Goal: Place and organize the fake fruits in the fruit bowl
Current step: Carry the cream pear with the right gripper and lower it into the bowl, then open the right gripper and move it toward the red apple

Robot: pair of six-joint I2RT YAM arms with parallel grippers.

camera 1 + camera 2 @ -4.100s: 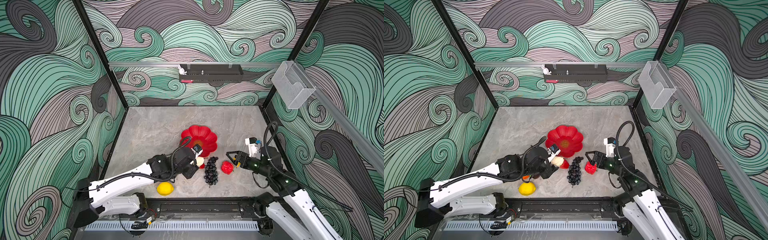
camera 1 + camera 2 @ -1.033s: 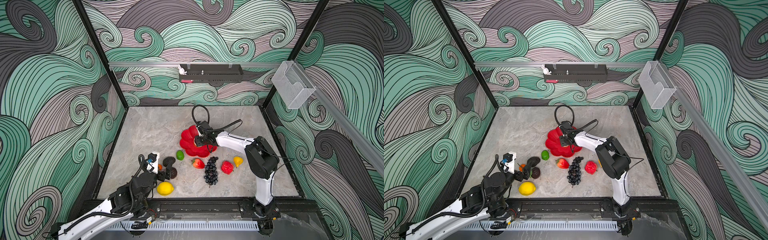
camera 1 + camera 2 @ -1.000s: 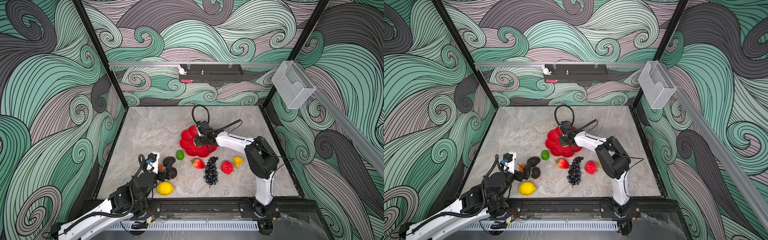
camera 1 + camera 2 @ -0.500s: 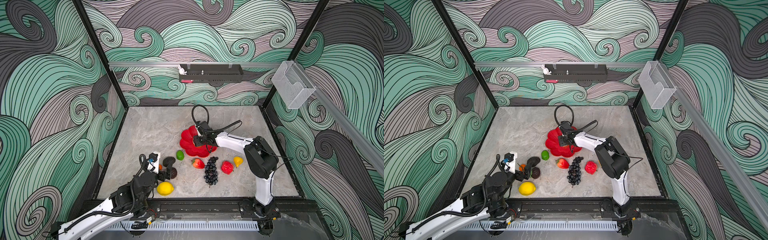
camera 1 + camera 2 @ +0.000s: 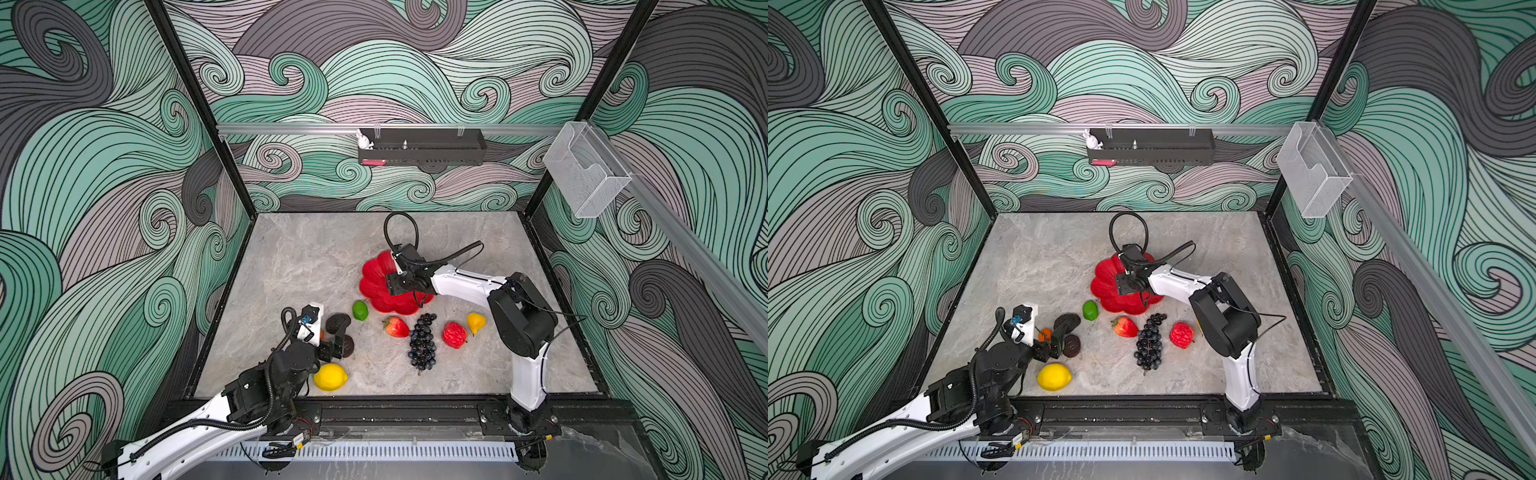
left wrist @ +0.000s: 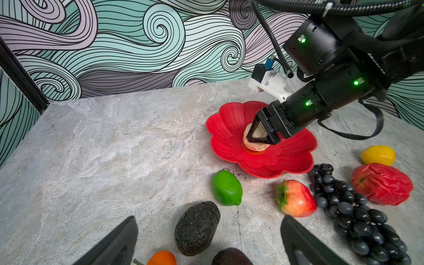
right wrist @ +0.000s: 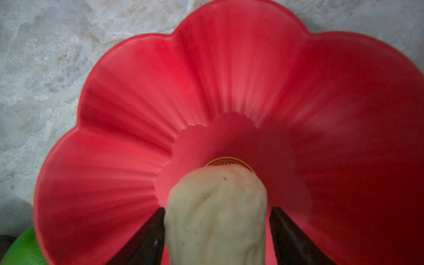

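Right gripper (image 7: 218,209) hung over the centre of the fruit bowl (image 5: 374,291). Its jaws were parted astride the cream lumpy fruit (image 6: 253,144), which sat on the bowl's floor. A sliver of red showed btwn one finger and the fruit; the other finger was right at its skin. The bowl's petals were bare out to the scalloped rim.

Left gripper (image 6: 208,219) hung raised at front-left, jaws spread wide and holding nothing. An avocado (image 6: 197,227) lay just ahead btwn the tips, w/ a 2nd avocado (image 6: 231,258) and an orange (image 6: 161,258) close under it.

Lime (image 5: 360,310) lay just off the bowl's near-left rim, not touching. Strawberry (image 5: 396,327), grape bunch (image 5: 422,343), red apple (image 5: 454,334) and pear (image 5: 475,322) made a row in front of the bowl, w/ little room btwn them. Lemon (image 5: 330,377) lay near the front edge of the table (image 5: 311,257). The table's rear strip, left-rear quarter and front-right corner were open.
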